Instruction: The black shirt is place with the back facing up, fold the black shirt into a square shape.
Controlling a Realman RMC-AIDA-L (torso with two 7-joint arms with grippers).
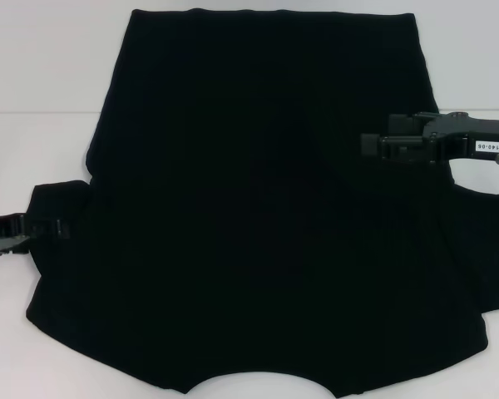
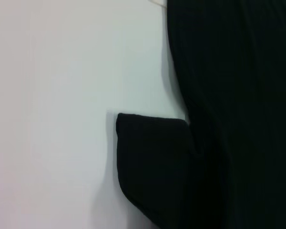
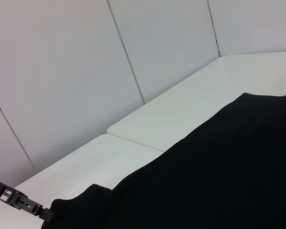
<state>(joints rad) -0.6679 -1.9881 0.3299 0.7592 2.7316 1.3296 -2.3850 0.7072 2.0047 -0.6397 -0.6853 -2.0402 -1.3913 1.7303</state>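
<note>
The black shirt point(image 1: 258, 233) lies flat on the white table point(image 1: 41, 83), plain side up, with no lettering showing. Its neck cut-out is at the near edge and its hem at the far edge. My left gripper point(image 1: 60, 226) is at the tip of the shirt's left sleeve point(image 1: 54, 208), low at the table. That sleeve also shows in the left wrist view point(image 2: 152, 157), next to the shirt's body point(image 2: 229, 95). My right gripper point(image 1: 364, 145) hovers over the shirt's right side. The right wrist view shows the shirt point(image 3: 205, 176) and the left gripper point(image 3: 40, 211) farther off.
White table surface point(image 2: 52, 119) lies bare to the left of the sleeve. White wall panels point(image 3: 62, 71) stand beyond the table point(image 3: 190, 100). The shirt covers most of the table in the head view.
</note>
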